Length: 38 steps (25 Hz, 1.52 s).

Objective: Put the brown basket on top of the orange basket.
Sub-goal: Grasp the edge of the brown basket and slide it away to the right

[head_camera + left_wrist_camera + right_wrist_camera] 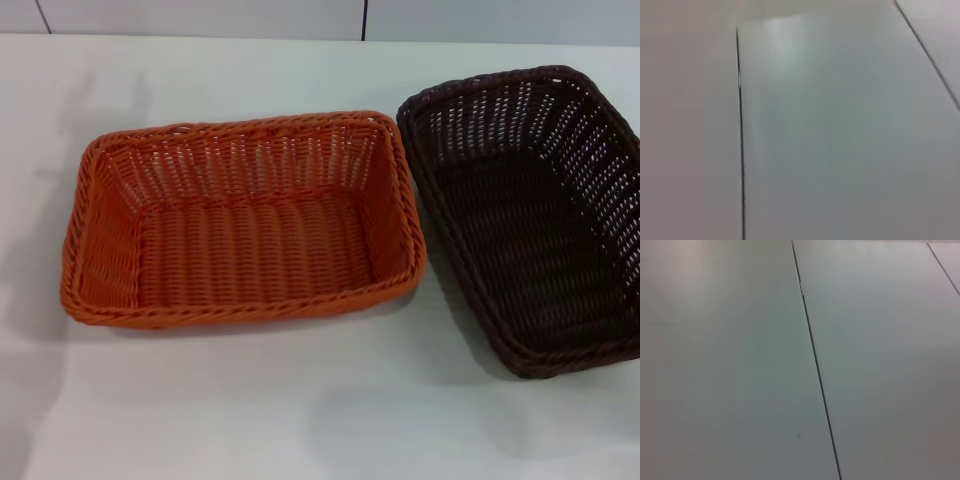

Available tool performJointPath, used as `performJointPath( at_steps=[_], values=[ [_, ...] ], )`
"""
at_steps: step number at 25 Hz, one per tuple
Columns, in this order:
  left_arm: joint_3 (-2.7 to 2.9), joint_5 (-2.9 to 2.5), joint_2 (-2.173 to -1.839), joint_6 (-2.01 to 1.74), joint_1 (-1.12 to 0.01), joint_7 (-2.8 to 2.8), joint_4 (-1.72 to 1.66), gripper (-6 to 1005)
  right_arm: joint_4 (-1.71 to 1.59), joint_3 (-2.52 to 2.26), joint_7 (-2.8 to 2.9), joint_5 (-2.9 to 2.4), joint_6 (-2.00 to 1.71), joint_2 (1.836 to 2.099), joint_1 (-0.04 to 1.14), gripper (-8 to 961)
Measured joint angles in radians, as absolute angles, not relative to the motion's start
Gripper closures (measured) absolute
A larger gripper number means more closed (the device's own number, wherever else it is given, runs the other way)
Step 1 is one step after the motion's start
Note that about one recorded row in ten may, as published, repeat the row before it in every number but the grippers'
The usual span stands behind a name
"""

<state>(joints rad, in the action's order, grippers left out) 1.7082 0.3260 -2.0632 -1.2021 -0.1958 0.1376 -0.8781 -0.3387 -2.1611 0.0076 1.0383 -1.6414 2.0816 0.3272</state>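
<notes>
White table point(250, 400) holds the orange basket point(240, 215) just beside the brown basket point(530, 210); my claws are out of sight, so I cannot tell their state. A poor grip on the flared rim could tip it.

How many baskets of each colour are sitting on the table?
Orange basket: 1
Brown basket: 1
Total: 2 baskets, side by side on the white table, not stacked.

Bright orange basket point(240, 215), woven weave; dark brown basket point(535, 215), open-weave sides; white table point(300, 400) beneath.
</notes>
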Motion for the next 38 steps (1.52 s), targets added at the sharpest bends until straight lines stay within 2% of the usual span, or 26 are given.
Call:
performJointPath(
  at_steps=[6,15,21,27,28,29,33,35,38],
  values=[
    [1.854,0.333,-2.068,-1.256,-0.063,0.154,-0.828,334,-0.335,-2.169,0.008,1.038,-1.641,2.082,0.325,129],
    [1.872,0.412,-2.069,-1.251,-0.046,0.301,-0.726,333,-0.399,-2.170,0.138,0.889,-1.663,2.078,0.330,129],
    [1.876,0.500,-2.070,-1.259,-0.054,0.322,-0.616,334,-0.529,-2.161,0.145,0.642,-1.592,2.074,0.395,129],
    [1.911,0.595,-2.074,-1.262,-0.056,0.324,-0.528,334,-0.819,-2.105,0.167,0.465,-1.067,2.030,0.510,129],
    [1.911,0.595,-2.074,-1.262,-0.056,0.324,-0.528,334,-0.913,-2.080,0.198,0.408,-0.859,2.016,0.555,129],
    [1.913,0.601,-2.074,-1.262,-0.055,0.318,-0.523,333,-0.913,-2.080,0.198,0.408,-0.859,2.016,0.555,129],
    [1.910,0.629,-2.073,-1.263,-0.057,0.281,-0.485,333,-1.127,-2.053,0.314,0.224,-0.366,1.996,0.669,130],
    [1.911,0.647,-2.073,-1.263,-0.066,0.278,-0.468,333,-1.162,-2.053,0.319,0.198,-0.290,1.996,0.686,130],
    [1.912,0.653,-2.074,-1.263,-0.071,0.279,-0.460,333,-1.292,-2.033,0.311,0.151,0.024,1.997,0.750,130]
  ],
)
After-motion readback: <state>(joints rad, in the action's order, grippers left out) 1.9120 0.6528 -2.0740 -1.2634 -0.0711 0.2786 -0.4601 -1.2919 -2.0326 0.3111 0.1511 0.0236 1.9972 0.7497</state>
